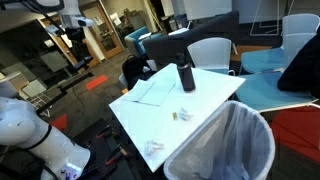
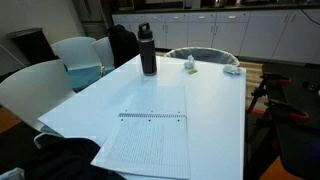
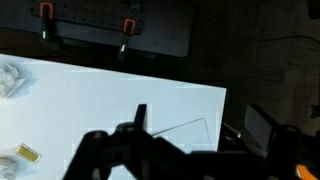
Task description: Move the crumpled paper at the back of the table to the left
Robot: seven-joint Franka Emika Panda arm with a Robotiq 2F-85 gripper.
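The small white crumpled paper wad (image 1: 185,113) (image 2: 190,65) lies on the white table (image 1: 205,100) (image 2: 120,95), near the edge by the bin and a little way from the black bottle (image 1: 186,75) (image 2: 148,50). It is at the left edge of the wrist view. In the wrist view my gripper (image 3: 200,125) is open and empty. Its two dark fingers are spread wide, high above the table over a corner of the flat notebook (image 3: 180,135). I can make out the gripper in only one exterior view.
A larger, looser crumpled paper (image 1: 153,148) (image 2: 232,70) (image 3: 10,80) lies at a table corner. A tiny yellowish scrap (image 1: 175,118) (image 3: 27,152) lies near the wad. The notebook (image 1: 150,92) (image 2: 145,140) lies flat. A bin with a clear liner (image 1: 225,145) (image 2: 200,52) stands against the table; chairs surround it.
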